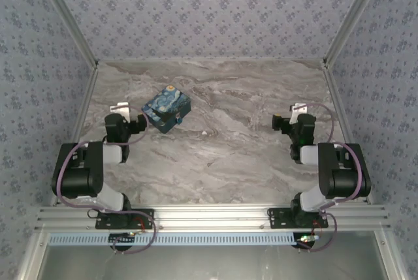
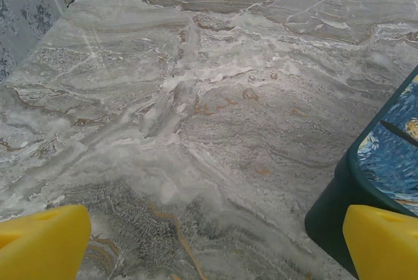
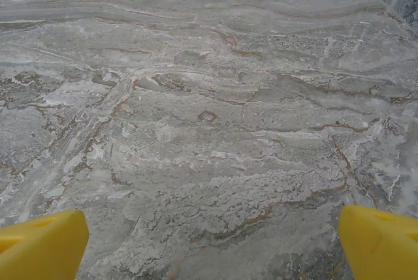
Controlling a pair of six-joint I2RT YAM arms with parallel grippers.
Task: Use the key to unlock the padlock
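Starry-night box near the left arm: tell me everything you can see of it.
The box is small and squarish, its top printed with blue and yellow swirls, its sides dark teal. It sits flat on the marble table, left of centre, turned at an angle to the table's edges. The open left gripper is beside its near left corner, not around it.
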